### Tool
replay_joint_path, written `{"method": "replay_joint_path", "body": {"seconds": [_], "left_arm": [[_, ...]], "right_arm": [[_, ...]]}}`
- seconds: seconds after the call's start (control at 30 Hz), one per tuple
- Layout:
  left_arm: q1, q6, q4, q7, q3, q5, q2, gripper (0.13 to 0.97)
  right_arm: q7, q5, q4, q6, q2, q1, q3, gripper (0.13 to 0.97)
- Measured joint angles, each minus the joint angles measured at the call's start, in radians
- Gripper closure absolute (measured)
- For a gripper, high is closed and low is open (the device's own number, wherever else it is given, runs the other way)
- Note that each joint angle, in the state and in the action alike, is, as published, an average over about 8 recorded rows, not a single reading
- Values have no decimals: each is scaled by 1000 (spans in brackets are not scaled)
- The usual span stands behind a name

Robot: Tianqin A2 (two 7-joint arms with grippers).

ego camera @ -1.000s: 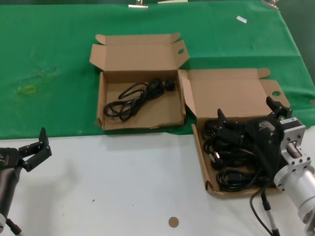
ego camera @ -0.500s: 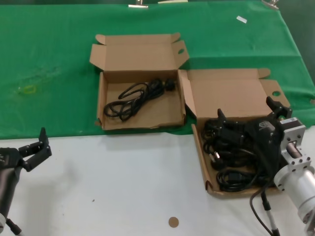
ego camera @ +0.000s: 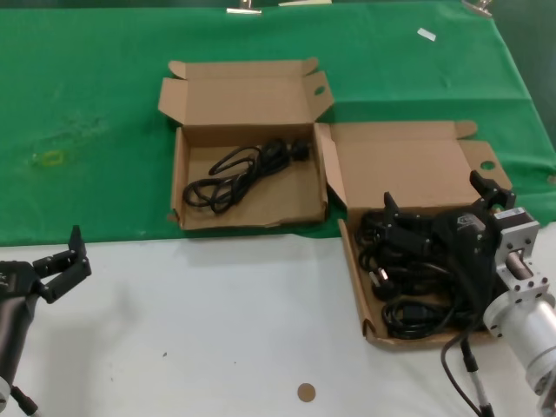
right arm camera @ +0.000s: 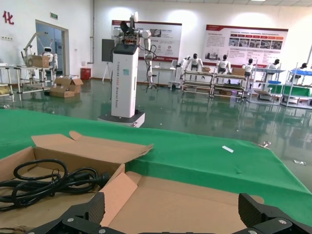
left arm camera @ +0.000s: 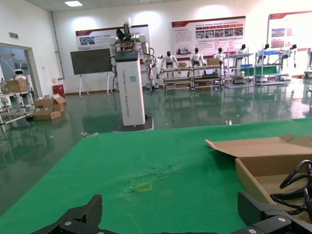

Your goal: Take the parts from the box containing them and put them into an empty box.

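Right gripper [ego camera: 434, 217] hangs over the source box [ego camera: 408, 165] at right, jaws spread wide, grasping nothing. The tangled cables [ego camera: 408, 278] lie just beneath and nearer than the jaw tips.

Best approach: drop straight down and close on a single loop at the heap's edge.

The target box [ego camera: 243, 104], far left of it, holds one cable [ego camera: 243, 169].

Left gripper [ego camera: 65, 265] parked near-left over the counter [ego camera: 217, 330], jaws released.

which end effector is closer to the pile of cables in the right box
Right. The right end effector hangs open directly over the pile of cables in the right box; the left end effector sits open far off over the white table.
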Motion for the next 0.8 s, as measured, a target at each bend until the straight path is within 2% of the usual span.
{"method": "replay_joint_path", "body": {"seconds": [0.8], "left_arm": [[0, 0, 0, 0, 0, 0, 0, 132]], "right_arm": [[0, 0, 0, 0, 0, 0, 0, 129]]}}
